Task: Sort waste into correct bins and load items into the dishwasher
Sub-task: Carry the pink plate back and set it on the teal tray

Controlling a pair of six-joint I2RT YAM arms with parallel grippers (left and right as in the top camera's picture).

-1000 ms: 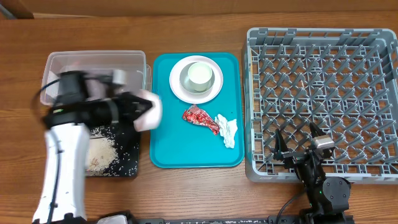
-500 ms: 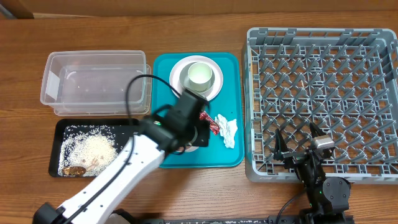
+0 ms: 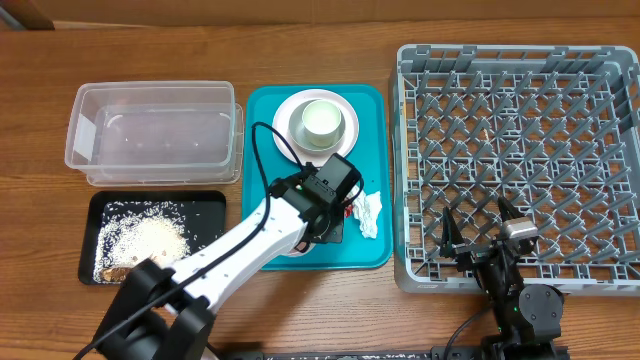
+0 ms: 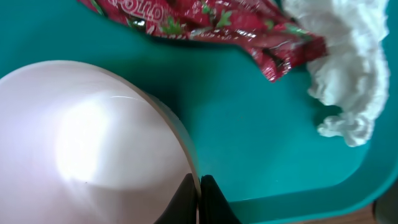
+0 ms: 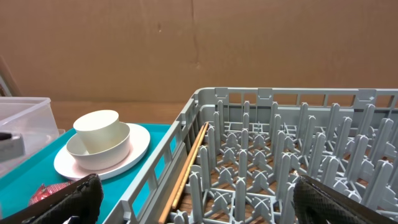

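Left gripper (image 4: 199,194) pinches bowl (image 4: 93,143) rim | now off black tray (image 3: 207,213), rice (image 3: 142,240) dumped there, over teal tray (image 4: 261,143) | bowl being set down on teal tray | right gripper (image 3: 478,228) spread, idle

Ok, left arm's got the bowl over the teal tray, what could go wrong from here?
1. The left end effector pinches only the thin rim of the bowl, so it may slip or swing.
2. The red wrapper and napkin lie close beside the bowl on the teal tray; a low move could drag them.
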